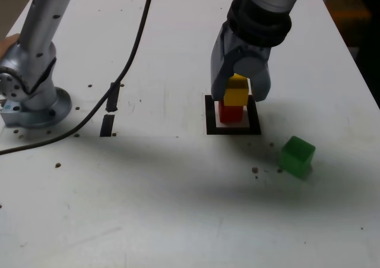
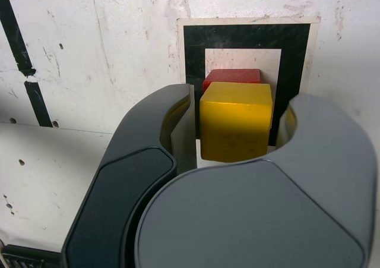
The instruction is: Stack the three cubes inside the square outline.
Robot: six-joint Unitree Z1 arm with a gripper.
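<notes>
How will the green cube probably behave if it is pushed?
The green cube looks solid, so it probably keeps its shape. Its flat faces suggest sliding, not rolling. Being about as tall as wide, it seems unlikely to tip.

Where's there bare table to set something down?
Bare: between the tape strips and square outline, and the stretch nearer the camera than the green cube. Crowded: the outline, with red and yellow cubes, gripper around.

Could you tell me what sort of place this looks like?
Probably a robotics lab or test bench: a jointed arm over a white, scuffed tabletop, a black taped square outline, and small coloured cubes such as the green one.
</notes>
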